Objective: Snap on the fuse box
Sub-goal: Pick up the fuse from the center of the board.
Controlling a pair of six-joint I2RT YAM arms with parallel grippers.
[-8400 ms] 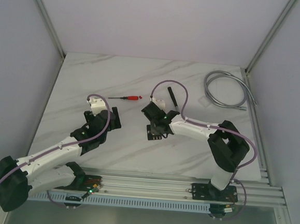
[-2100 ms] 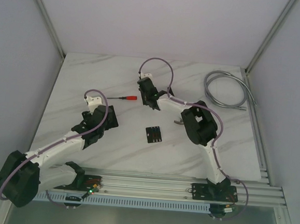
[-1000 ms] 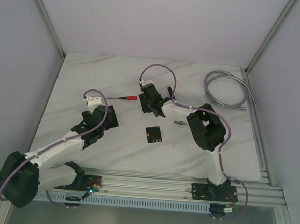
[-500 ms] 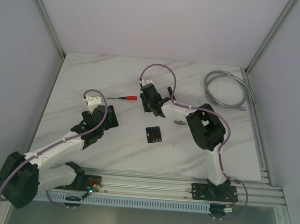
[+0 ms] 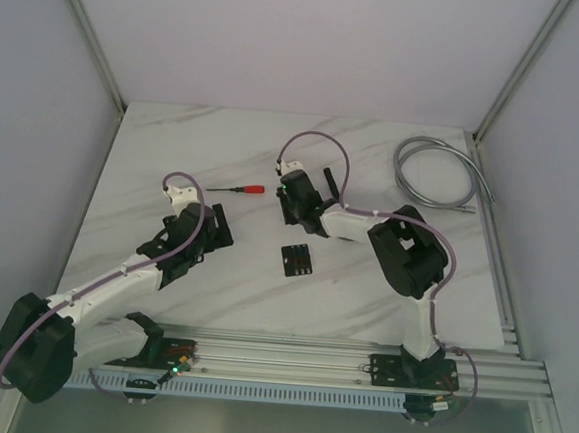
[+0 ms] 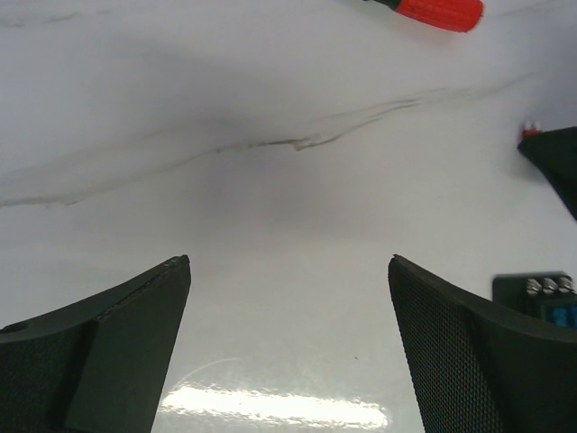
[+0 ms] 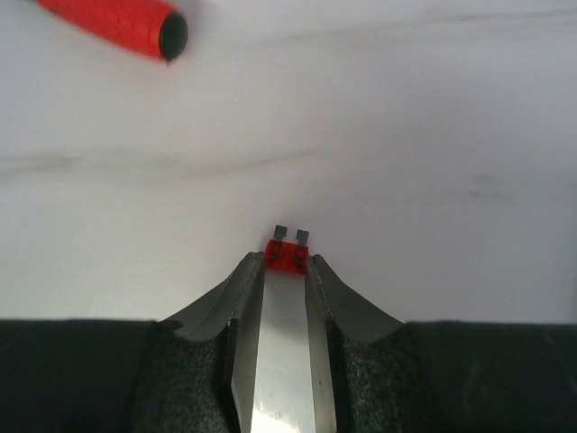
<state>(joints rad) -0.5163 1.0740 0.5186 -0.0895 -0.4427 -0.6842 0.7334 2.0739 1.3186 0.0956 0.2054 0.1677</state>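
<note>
Shows a white marble table [image 5: 175,147] from above, with 2 robot arms reaching in from the near edge. Places the fuse box [image 5: 296,260], a small black square block with coloured fuses in its slots, flat on the table near the middle, between the 2 arms and touched by neither. Shows the right gripper [image 7: 287,271] just beyond the box, clenched on a small red fuse [image 7: 287,258] with 2 metal prongs pointing away from the wrist; cannot tell whether lifted or resting on the table. Shows the left gripper [image 6: 288,266] released, jaws wide, over bare table to the left of the box, holding nothing. Includes a red-handled screwdriver [image 5: 254,188] just left of the right gripper, and a coiled grey cable [image 5: 438,173] well apart at the far right.

Probably the step in hand: carrying the fuse to the box and seating it. To do it well:
- Keep the pinch firm and centred, to stop any twisting.
- Turn the wrist to aim both prongs straight down.
- Line up over a free slot before descending, then press squarely, without tilt.
- Consider steadying the light box with the left gripper against sliding.

Free slot not identifiable from these views.
</note>
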